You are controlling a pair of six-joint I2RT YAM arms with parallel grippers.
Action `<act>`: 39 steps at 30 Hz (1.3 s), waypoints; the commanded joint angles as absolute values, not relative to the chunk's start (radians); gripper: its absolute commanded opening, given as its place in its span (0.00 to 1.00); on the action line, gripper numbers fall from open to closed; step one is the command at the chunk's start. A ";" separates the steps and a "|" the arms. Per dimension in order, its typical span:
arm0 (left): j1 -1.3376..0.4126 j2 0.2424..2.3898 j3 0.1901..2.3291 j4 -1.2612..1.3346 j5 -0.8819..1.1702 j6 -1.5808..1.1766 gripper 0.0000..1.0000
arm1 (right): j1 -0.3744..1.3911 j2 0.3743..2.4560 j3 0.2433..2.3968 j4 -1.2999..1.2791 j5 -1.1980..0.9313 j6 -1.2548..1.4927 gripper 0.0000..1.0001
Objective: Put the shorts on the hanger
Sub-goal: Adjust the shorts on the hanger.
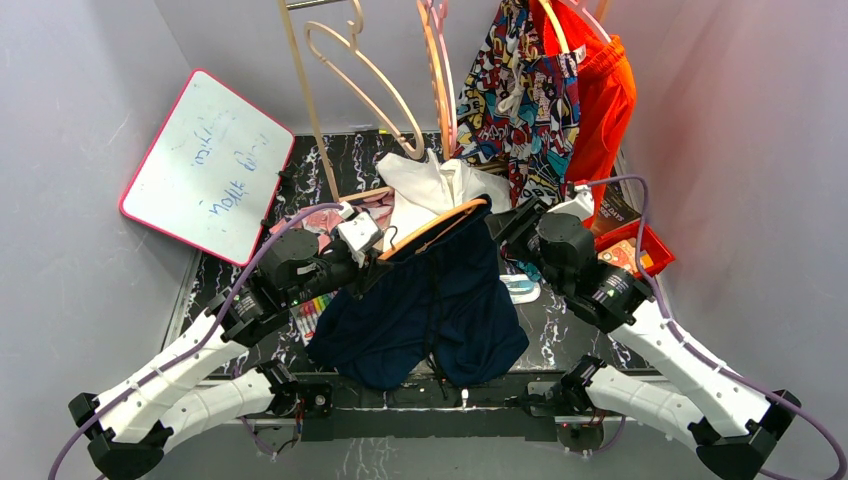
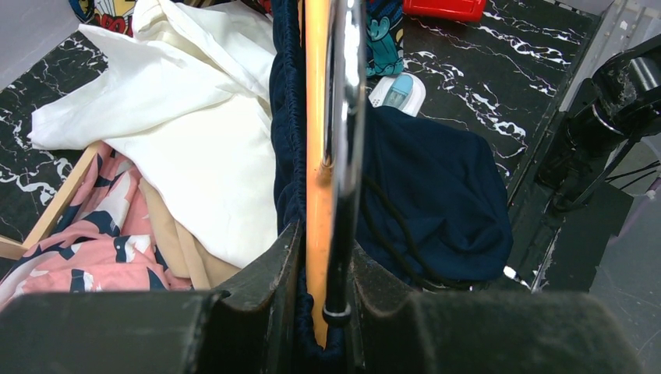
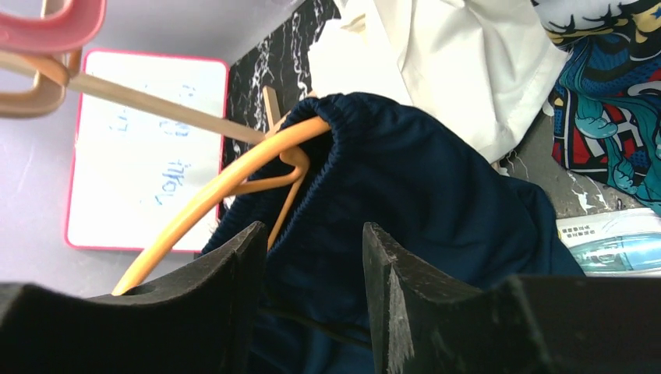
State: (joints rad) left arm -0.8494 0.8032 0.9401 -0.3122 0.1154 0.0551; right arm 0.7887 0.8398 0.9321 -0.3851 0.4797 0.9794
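Note:
The navy shorts hang from the orange-tan hanger above the table's middle, with the waistband pulled over the hanger's right end. My left gripper is shut on the hanger's left end. In the left wrist view the gripper pinches the hanger and a fold of waistband, with the hanger's chrome hook in front of the fingers; the shorts hang to the right. My right gripper is at the hanger's right end. In the right wrist view it is open, with the shorts behind the gap and the hanger to its left.
A white garment and pink patterned cloth lie behind the shorts. Comic-print shorts and orange shorts hang at the back right, beige hangers and a pink hanger at the back. A whiteboard leans left. A red open tray lies right.

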 commanded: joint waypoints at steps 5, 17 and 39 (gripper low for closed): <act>-0.848 0.773 0.975 -0.200 0.136 0.045 0.00 | 0.788 0.899 0.938 -0.288 0.598 1.015 0.53; -0.849 0.762 0.972 -0.198 0.160 0.040 0.00 | 0.757 0.985 0.961 -0.247 0.594 0.990 0.47; -0.849 0.735 1.010 -0.344 0.129 0.099 0.00 | 0.620 1.084 0.988 -0.367 0.562 0.862 0.00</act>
State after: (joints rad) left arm -0.8494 0.7681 0.9417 -0.3191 0.1467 0.0566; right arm 0.6666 1.0546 0.9340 -0.2920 0.4614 0.9405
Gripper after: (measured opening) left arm 0.168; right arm 0.020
